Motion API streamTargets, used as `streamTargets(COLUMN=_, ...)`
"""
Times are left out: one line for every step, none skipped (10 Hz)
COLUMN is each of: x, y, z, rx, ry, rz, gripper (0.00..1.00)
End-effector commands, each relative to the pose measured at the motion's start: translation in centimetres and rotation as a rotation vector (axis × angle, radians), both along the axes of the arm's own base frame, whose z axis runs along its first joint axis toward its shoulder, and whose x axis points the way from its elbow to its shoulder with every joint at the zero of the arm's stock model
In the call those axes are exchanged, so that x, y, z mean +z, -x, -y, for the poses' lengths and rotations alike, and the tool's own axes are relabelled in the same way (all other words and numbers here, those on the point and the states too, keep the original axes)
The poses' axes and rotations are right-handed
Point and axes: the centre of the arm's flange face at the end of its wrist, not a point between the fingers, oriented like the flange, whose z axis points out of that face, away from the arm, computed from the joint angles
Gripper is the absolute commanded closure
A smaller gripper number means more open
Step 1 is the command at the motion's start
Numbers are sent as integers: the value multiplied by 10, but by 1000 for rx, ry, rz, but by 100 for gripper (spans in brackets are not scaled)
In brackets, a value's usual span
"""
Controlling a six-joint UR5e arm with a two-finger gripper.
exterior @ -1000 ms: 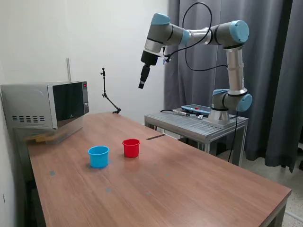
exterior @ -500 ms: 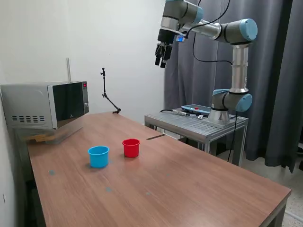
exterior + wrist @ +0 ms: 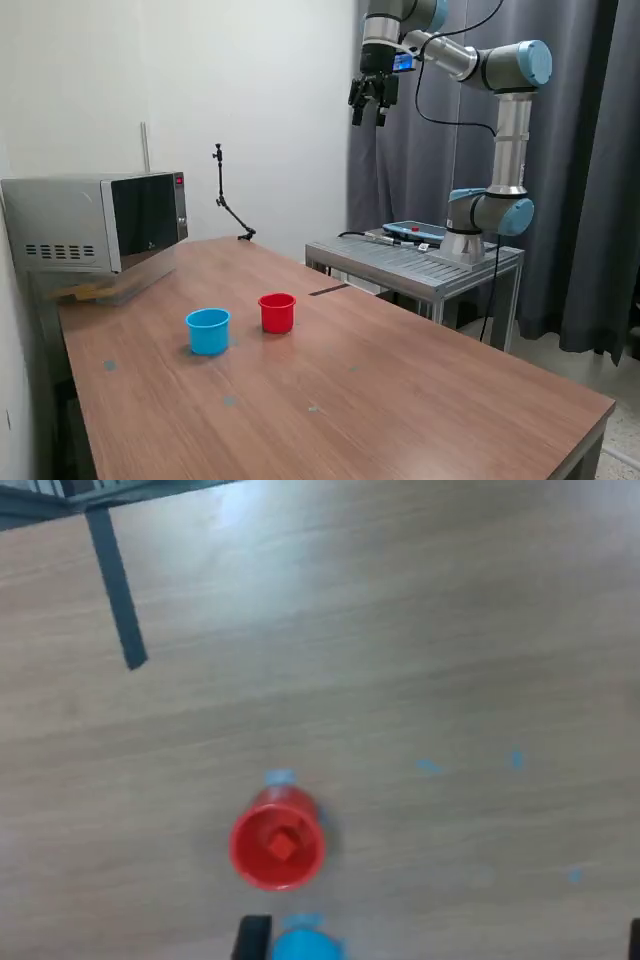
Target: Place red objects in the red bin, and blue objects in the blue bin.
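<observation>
Red cup point(image 3: 277, 845) holds a red cube point(image 3: 283, 847); gripper point(image 3: 369, 103) (high above) hangs spread, empty.

Red cup point(image 3: 277, 312) upright on table – red cube point(image 3: 283, 846) inside; light blue cup point(image 3: 208, 330) upright just beside it.

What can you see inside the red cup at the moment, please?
In the wrist view, a red cube lies inside the red cup. Whether a second is there is unclear; the exterior view hides the inside.
</observation>
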Motion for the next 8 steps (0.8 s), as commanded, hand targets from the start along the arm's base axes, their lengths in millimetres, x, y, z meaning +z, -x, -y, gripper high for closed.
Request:
streamTargets(x=-4, y=-9, z=25, rx=71, ry=8, rz=44, gripper=0)
streamTargets(x=-9, y=-10, z=36, rx=92, ry=8, rz=55, gripper=0)
streamTargets(x=-26, y=-9, z=38, rx=95, ry=12, rz=88, gripper=0)
streamTargets(x=-31, y=-7, z=38, rx=97, ry=10, rz=88, gripper=0)
streamTargets(x=-38, y=-7, z=38, rx=97, ry=10, rz=102, gripper=0)
streamTargets(x=-55, y=-2, z=33, rx=88, ry=14, rz=125, gripper=0)
streamTargets(x=-60, y=2, z=32, rx=86, ry=13, rz=110, gripper=0)
streamTargets(x=-68, y=4, z=30, rx=83, ry=14, rz=105, gripper=0)
